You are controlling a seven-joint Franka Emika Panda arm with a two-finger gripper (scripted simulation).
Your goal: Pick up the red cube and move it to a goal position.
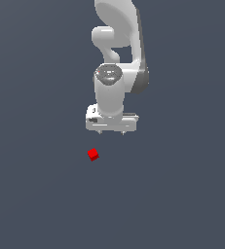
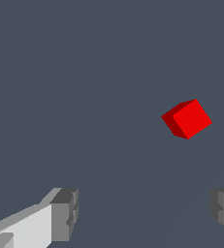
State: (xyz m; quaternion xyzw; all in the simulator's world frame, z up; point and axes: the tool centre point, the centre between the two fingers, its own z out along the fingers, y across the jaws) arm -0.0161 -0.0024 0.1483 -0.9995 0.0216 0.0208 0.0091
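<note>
Plain, evenly lit dark slate-grey ground on all sides

A flat, plain surface of dark slate grey fills both views. It spreads out on every side beneath the pincer and carries no marks, seams or edges that can be made out. Its tone is even throughout, with only a faint lighter streak showing in the wrist view on the part under the pincer.

Plain dark grey-blue floor, red cube lying on it, turned askew
</note>
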